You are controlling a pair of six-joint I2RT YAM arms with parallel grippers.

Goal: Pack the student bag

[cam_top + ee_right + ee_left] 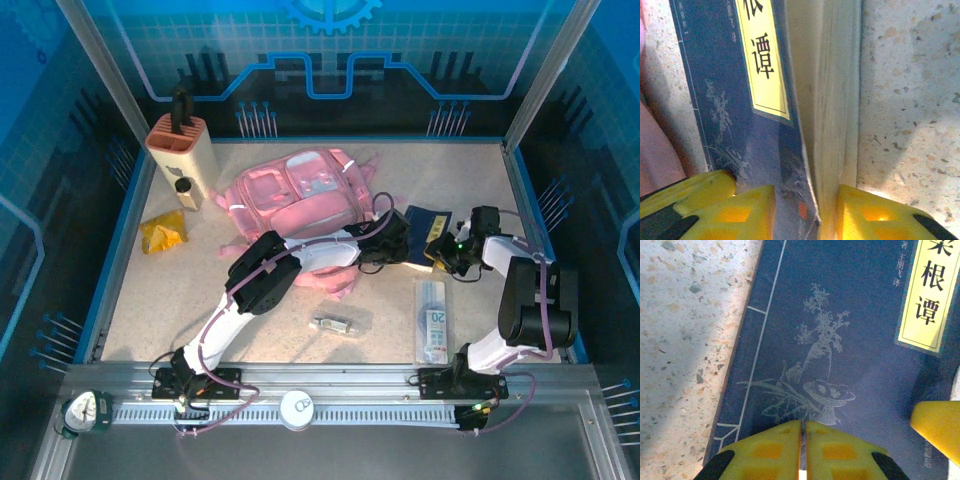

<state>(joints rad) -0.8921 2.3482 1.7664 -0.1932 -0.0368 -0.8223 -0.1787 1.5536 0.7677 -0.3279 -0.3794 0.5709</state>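
- The table (pixel 150 300) is a pale, speckled stone-look slab with blue panelled walls around it.
- The student bag (pixel 300 192), soft pink fabric with clear windows, lies flat at the back centre, just left of the book (pixel 840 340).
- The book has a matte navy cover with a fine line drawing of vegetables (a radish among them). Its yellow label (pixel 932 295) reads 根谭 under a cropped character.
- The left gripper (pixel 803 427) has its yellow fingers pressed together, empty, over the cover.
- The right gripper (pixel 807 200) is closing on the book's edge, cover and cream page block between its fingers.
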